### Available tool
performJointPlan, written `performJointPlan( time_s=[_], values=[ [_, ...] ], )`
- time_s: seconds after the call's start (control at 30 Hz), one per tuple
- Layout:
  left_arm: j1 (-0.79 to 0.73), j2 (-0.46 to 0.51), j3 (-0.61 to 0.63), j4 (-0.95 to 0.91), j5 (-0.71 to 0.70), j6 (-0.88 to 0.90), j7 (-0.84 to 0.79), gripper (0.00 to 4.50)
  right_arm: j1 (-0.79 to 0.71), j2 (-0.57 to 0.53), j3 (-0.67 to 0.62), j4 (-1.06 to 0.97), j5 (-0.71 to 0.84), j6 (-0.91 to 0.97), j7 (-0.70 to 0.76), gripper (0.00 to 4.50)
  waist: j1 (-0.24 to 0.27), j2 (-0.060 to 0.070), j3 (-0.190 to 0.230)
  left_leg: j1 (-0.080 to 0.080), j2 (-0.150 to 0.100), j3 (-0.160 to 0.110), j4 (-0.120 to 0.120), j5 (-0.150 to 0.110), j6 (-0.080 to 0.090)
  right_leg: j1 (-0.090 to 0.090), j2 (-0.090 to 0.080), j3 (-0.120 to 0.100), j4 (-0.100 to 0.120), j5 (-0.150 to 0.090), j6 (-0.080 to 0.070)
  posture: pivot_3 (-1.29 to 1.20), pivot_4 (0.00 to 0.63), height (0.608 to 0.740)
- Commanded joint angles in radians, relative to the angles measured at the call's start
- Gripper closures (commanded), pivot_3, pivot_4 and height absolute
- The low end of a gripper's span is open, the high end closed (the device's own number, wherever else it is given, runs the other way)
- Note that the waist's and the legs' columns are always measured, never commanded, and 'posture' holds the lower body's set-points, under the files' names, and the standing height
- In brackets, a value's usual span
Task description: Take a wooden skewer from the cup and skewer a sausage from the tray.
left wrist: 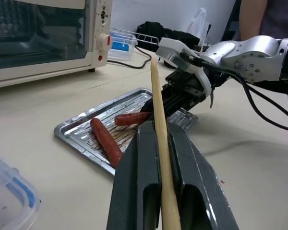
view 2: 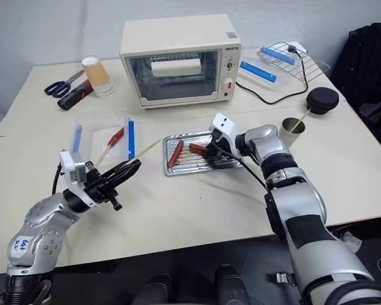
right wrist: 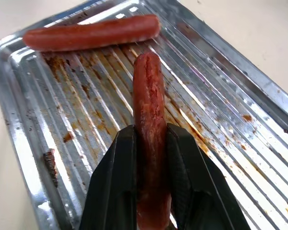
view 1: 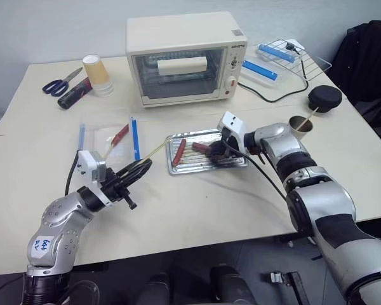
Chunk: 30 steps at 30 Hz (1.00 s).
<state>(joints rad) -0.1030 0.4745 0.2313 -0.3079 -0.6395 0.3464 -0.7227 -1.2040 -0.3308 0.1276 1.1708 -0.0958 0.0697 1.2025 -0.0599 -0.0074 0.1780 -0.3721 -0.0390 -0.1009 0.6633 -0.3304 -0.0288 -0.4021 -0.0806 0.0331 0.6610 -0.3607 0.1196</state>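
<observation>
My left gripper (view 1: 140,168) is shut on the wooden skewer (left wrist: 159,124), whose free tip points toward the tray (view 1: 235,162) from its left side. The tray's ridged metal bottom (right wrist: 221,96) is stained brown. My right gripper (right wrist: 151,130) is over the tray, shut on one red-brown sausage (right wrist: 149,91) at its near end. The sausage's far end points away along the ridges. A second sausage (view 1: 179,151) lies at the tray's left end. The beige cup (view 1: 300,125) stands right of my right arm with another stick in it.
A cream toaster oven (view 1: 185,57) stands behind the tray. A wire rack with blue bars (view 1: 286,54) and a black lid (view 1: 324,97) sit at the back right. Stacked paper cups (view 1: 96,73) and scissors (view 1: 60,81) are back left. A clear plastic container with blue strips (view 1: 114,136) lies left of the tray.
</observation>
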Motion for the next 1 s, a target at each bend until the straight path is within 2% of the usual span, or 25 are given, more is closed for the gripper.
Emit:
performJointPlan(
  time_s=[0.03, 0.07, 0.17, 0.27, 0.4, 0.47, 0.63, 0.7, 0.8, 1.0],
  values=[
    [-0.003, 0.006, 0.009, -0.011, -0.004, -0.015, -0.007, 4.50, 0.005, -0.025, -0.007, -0.080, 0.023, 0.010, 0.053, 3.66, 0.000, 0.000, 0.000, 0.000, 0.000, 0.000, 0.000, 0.000, 0.000, 0.000, 0.000, 0.000, 0.000, 0.000, 0.000, 0.00, 0.150, 0.740],
    [-0.004, 0.006, 0.008, -0.010, -0.003, -0.015, -0.007, 4.50, 0.009, -0.028, -0.004, -0.090, 0.023, 0.010, 0.060, 3.66, 0.000, 0.000, 0.000, 0.000, 0.000, 0.000, 0.000, 0.000, 0.000, 0.000, 0.000, 0.000, 0.000, 0.000, 0.000, 0.00, 0.150, 0.740],
    [-0.012, 0.004, 0.003, -0.006, -0.005, -0.013, -0.009, 4.50, 0.017, -0.034, -0.015, -0.114, 0.028, 0.014, 0.038, 4.12, 0.001, 0.000, 0.000, 0.000, 0.000, 0.000, 0.000, 0.000, 0.000, 0.000, 0.000, 0.000, 0.000, 0.000, 0.000, 0.00, 0.150, 0.740],
    [-0.024, 0.003, -0.003, 0.001, -0.004, -0.012, -0.008, 4.50, 0.025, -0.047, -0.035, -0.165, 0.057, 0.045, 0.056, 4.12, 0.001, 0.000, 0.000, 0.000, 0.000, 0.000, 0.000, 0.000, 0.000, 0.000, 0.000, 0.000, 0.000, 0.000, 0.000, 0.00, 0.150, 0.740],
    [-0.030, 0.012, -0.010, 0.004, -0.004, -0.008, -0.019, 4.50, 0.099, -0.106, -0.026, -0.386, 0.109, 0.112, 0.179, 4.12, 0.007, 0.000, 0.000, 0.000, 0.000, 0.000, 0.000, 0.000, 0.000, 0.000, 0.000, 0.000, 0.000, 0.000, 0.000, 0.00, 0.150, 0.740],
    [-0.034, 0.028, -0.017, 0.007, -0.002, -0.004, -0.039, 4.50, 0.164, -0.150, -0.024, -0.557, 0.146, 0.162, 0.219, 4.12, 0.007, 0.000, 0.000, -0.001, 0.000, 0.000, 0.000, 0.000, 0.000, 0.000, 0.000, 0.000, -0.001, 0.000, 0.000, 0.00, 0.150, 0.740],
    [-0.045, 0.132, -0.101, 0.033, 0.074, -0.043, -0.196, 4.50, 0.349, -0.341, 0.009, -0.970, 0.159, 0.121, 0.330, 4.12, 0.021, 0.000, 0.000, -0.002, 0.000, -0.001, 0.000, 0.000, 0.000, -0.001, 0.000, -0.001, -0.001, 0.000, 0.000, 0.00, 0.150, 0.740],
    [-0.052, 0.178, -0.157, 0.046, 0.112, -0.075, -0.284, 4.50, 0.405, -0.410, 0.006, -1.088, 0.164, 0.113, 0.338, 4.12, 0.030, 0.000, 0.000, -0.002, 0.000, 0.000, 0.001, 0.000, 0.000, -0.001, 0.000, 0.000, -0.001, 0.000, 0.000, 0.00, 0.150, 0.740],
    [-0.090, 0.196, -0.219, 0.074, 0.141, -0.096, -0.350, 4.50, 0.467, -0.490, 0.015, -1.234, 0.180, 0.138, 0.339, 4.12, 0.033, 0.000, 0.000, -0.002, 0.000, 0.001, 0.000, 0.000, 0.000, -0.002, 0.000, 0.001, -0.001, 0.000, 0.000, 0.00, 0.150, 0.740],
    [-0.150, 0.176, -0.280, 0.109, 0.160, -0.090, -0.395, 4.50, 0.488, -0.525, 0.014, -1.415, 0.266, 0.298, 0.296, 4.12, 0.032, 0.000, 0.000, -0.002, 0.000, 0.001, 0.000, 0.000, 0.000, -0.002, 0.000, 0.001, -0.001, 0.000, 0.000, 0.00, 0.150, 0.740]
  ],
)
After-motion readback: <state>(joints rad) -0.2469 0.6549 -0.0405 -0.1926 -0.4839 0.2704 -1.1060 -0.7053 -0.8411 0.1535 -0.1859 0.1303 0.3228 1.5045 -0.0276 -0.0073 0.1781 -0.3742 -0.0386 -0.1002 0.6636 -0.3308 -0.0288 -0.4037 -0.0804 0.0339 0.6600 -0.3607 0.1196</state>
